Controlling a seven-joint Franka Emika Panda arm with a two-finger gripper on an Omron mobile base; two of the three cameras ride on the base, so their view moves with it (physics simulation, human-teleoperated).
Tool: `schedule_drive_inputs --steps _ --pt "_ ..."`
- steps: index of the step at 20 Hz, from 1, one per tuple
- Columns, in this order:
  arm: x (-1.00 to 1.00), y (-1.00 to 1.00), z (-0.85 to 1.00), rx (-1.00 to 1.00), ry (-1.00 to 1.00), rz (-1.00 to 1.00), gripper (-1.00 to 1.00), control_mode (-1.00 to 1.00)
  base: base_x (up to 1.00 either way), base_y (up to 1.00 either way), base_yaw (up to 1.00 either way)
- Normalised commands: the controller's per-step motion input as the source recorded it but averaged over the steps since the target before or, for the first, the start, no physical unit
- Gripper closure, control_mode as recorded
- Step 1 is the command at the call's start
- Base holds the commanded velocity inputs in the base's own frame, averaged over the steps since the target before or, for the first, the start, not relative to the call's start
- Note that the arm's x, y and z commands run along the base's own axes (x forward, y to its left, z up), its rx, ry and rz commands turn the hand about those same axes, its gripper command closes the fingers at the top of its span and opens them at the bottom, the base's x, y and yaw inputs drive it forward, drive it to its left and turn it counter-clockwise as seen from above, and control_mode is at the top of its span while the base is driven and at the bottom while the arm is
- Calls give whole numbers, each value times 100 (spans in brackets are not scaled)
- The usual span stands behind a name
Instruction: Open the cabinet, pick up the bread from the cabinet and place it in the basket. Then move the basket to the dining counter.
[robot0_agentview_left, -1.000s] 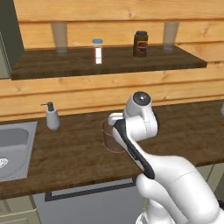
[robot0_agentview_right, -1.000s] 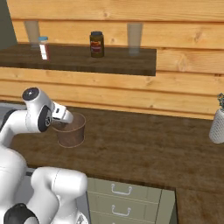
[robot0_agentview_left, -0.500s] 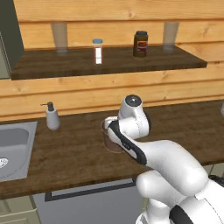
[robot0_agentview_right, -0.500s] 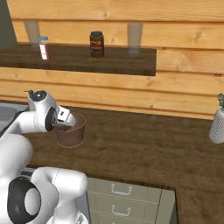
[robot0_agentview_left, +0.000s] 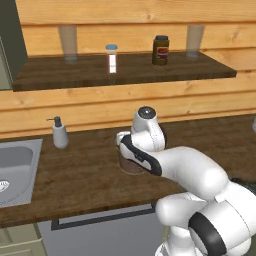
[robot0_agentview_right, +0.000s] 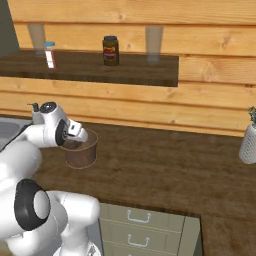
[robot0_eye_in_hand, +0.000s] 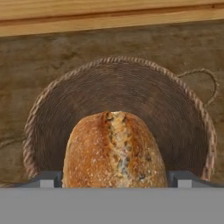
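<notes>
From the hand camera I see the tool (robot0_eye_in_hand: 112, 183) closed on the bread (robot0_eye_in_hand: 114, 151), one finger tip at each side of the loaf. The bread hangs directly over the open basket (robot0_eye_in_hand: 183, 113), inside its rim line. The basket (robot0_agentview_right: 81, 150) stands upright on the dark counter (robot0_agentview_right: 165, 170) below the cabinet (robot0_agentview_left: 125, 70). Dark jar (robot0_agentview_left: 160, 50) and white bottle (robot0_agentview_left: 112, 58) sit on the cabinet's floor board.

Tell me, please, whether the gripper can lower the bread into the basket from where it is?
Probably yes: the gripper holds the bread directly over the basket's open mouth, with nothing between.
</notes>
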Motion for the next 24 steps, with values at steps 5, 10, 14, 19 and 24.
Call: schedule_drive_inputs --steps 5,10,14,19,24 --pt "48 0 -41 0 0 0 100 -100 0 0 0" --pt "40 0 -58 0 0 0 100 -100 0 0 0" --pt "1 0 -8 0 0 0 -100 -100 0 0 0" --pt "-6 -4 12 1 0 0 -100 -100 0 0 0" --pt "-17 0 7 0 -7 0 -100 -100 0 0 0"
